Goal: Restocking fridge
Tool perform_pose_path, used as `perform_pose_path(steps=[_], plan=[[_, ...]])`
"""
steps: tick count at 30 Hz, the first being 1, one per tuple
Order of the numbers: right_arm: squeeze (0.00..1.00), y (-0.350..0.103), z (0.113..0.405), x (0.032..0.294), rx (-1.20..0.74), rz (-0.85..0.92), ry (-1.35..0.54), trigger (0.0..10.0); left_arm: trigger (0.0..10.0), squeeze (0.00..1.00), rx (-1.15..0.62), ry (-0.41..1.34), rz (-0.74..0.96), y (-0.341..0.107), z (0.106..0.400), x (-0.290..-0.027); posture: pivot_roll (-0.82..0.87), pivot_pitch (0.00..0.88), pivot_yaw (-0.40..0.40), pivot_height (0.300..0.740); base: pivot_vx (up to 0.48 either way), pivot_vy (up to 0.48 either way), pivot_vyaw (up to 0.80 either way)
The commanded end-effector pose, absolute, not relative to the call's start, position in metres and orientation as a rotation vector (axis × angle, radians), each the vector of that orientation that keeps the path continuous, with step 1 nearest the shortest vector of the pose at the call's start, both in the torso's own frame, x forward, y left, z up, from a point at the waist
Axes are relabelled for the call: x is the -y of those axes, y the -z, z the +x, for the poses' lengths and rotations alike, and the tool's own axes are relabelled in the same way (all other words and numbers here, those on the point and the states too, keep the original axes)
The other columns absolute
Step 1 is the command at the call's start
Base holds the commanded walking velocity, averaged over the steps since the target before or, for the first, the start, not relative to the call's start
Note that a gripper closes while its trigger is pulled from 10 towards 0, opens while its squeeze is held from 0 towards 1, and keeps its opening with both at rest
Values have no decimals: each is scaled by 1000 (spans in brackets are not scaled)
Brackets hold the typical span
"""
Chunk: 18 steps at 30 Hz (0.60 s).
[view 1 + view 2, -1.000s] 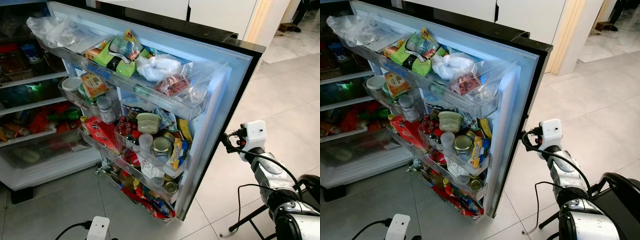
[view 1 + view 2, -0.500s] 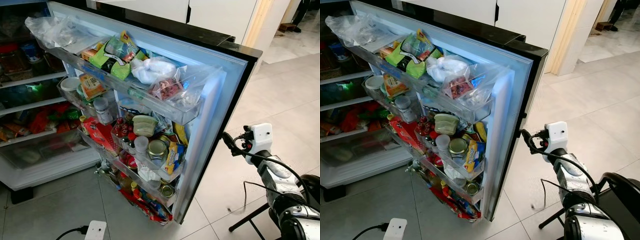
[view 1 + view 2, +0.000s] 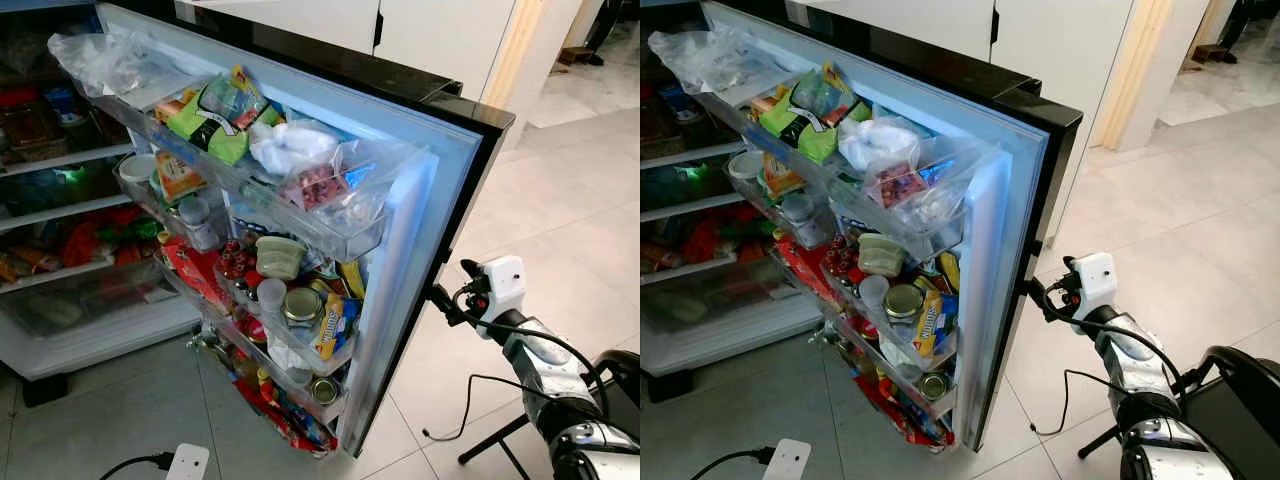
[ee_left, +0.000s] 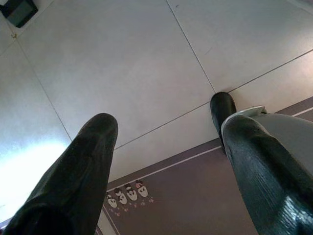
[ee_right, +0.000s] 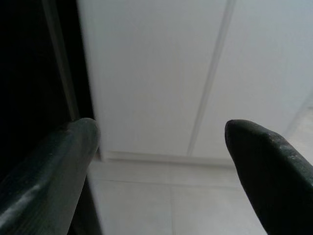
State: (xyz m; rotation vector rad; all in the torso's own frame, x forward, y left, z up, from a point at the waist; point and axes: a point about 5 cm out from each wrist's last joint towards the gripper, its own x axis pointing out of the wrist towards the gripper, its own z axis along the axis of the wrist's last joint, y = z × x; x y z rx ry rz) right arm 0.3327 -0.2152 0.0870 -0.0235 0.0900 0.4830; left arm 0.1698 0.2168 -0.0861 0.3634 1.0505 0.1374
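The fridge door [image 3: 472,170] stands open, black outside, lit white inside. Its racks are crammed: green snack bags [image 3: 215,105] and a white bag [image 3: 288,146] in the top bin, jars [image 3: 301,306] and packets lower down. My right gripper [image 3: 446,304] reaches to the door's outer free edge at mid height. In the right wrist view the right gripper [image 5: 161,132] is open, and one finger [image 5: 58,161] lies against the door's black edge. My left gripper [image 4: 171,122] hangs low over the floor, open with nothing in it.
The fridge's inner shelves [image 3: 60,200] hold more food at the left. White cabinets [image 3: 440,35] stand behind the door. Pale floor tiles [image 3: 560,210] stretch to the right. A black stand [image 3: 1240,400] and a loose cable [image 3: 450,430] are by my right arm.
The door's free edge has swung leftward toward the fridge, and my right gripper has followed it, staying at the edge. The left arm has stayed low.
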Motion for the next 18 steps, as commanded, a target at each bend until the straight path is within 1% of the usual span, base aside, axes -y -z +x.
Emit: perform_pose_path(steps=[1,7,13,16,18], plan=[[0,-86,328,215,-93,-16,-544,10000,10000,0,-1061,-120,393,87,166,-219,1,0,-30,740,0,0,0],[0,-84,319,226,-96,56,-576,10000,10000,0,-1058,-113,386,87,167,-218,-1,0,-34,740,0,0,0],[0,-83,311,228,-89,105,-647,10000,10000,0,-1058,-110,380,87,167,-217,-3,0,-36,740,0,0,0],[0,-79,310,238,-109,121,-559,10000,10000,0,-1057,-109,378,87,167,-217,-3,0,-40,740,0,0,0],[0,-73,309,249,-132,139,-454,10000,10000,0,-1057,-107,374,87,167,-217,-2,0,-41,740,0,0,0]])
